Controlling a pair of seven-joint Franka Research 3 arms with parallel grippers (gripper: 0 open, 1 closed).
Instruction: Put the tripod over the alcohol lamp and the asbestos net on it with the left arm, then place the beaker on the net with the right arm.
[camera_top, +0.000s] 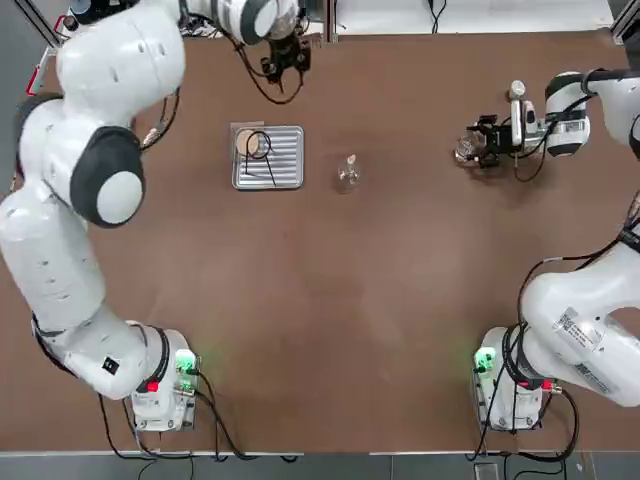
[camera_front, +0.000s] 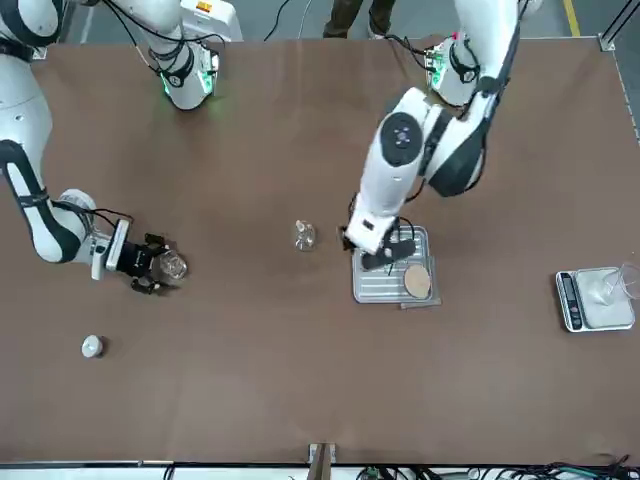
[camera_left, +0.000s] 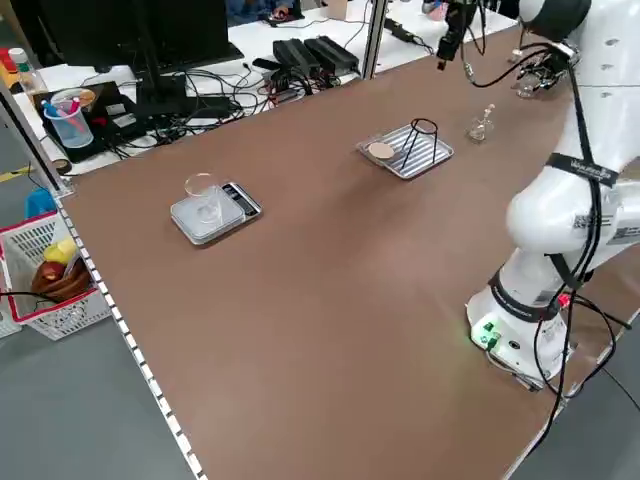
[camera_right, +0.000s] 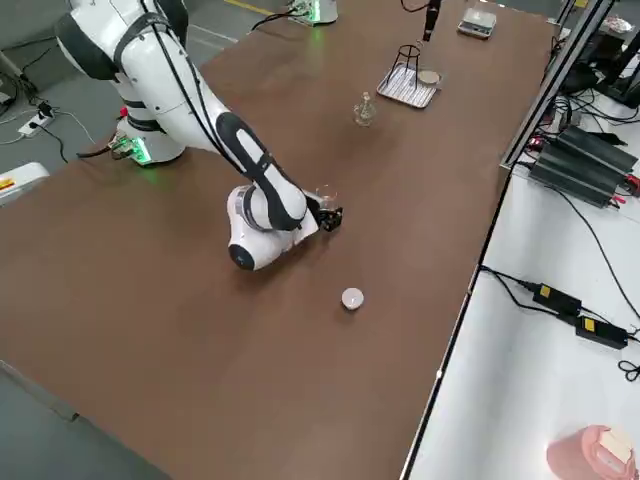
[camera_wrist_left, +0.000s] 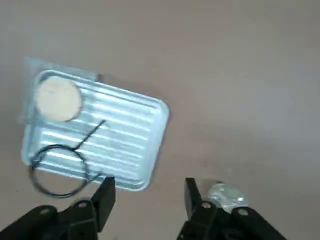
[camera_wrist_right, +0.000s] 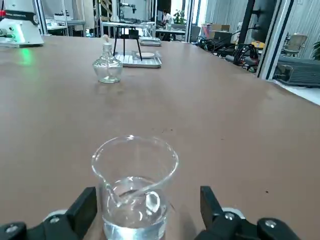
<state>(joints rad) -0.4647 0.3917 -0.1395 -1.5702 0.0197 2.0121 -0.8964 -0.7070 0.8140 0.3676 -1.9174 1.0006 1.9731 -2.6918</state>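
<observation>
Top view: tray (camera_top: 285, 172) mid-table, open tabletop (camera_top: 330, 320) around.

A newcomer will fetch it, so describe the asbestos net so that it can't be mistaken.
Find the ribbed silver tray on the brown table, beside the alcohol lamp. The asbestos net lies at the tray's end away from the lamp, next to the black wire tripod. It alone is flat grey mesh with a round tan disc at its centre.
</observation>
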